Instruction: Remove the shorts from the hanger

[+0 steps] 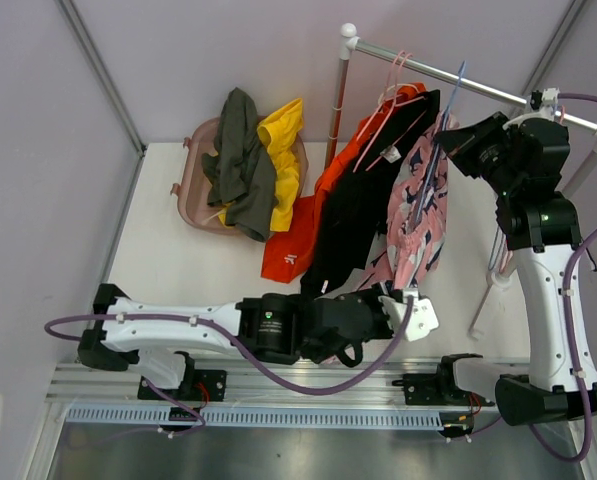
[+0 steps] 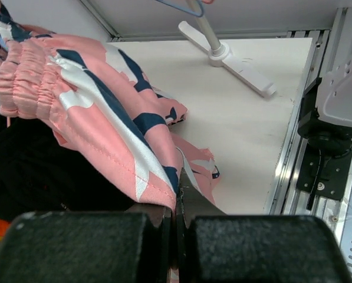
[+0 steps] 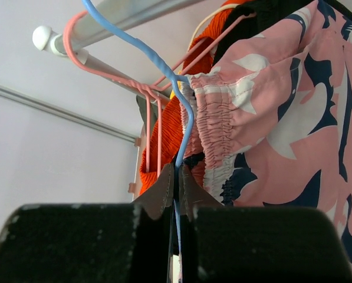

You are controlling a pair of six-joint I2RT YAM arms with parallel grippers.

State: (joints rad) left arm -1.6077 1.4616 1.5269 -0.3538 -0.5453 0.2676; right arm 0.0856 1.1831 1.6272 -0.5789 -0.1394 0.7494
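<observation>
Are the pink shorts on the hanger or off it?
On: the pink shorts hang by their gathered waistband from the blue hanger, hooked over the rail.

White mark (image 1: 291,260) on orange shorts (image 1: 281,240) seems unreadable.

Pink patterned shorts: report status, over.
Left gripper shut on pink shorts hem. Right gripper shut on blue hanger. Shorts not yet off hanger. Black shorts crowd alongside.

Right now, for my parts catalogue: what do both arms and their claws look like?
White shells, black joints and a purple cable on the left arm and right arm. Blocky black bodies, dark tapered fingers on the left claw and right claw.
</observation>
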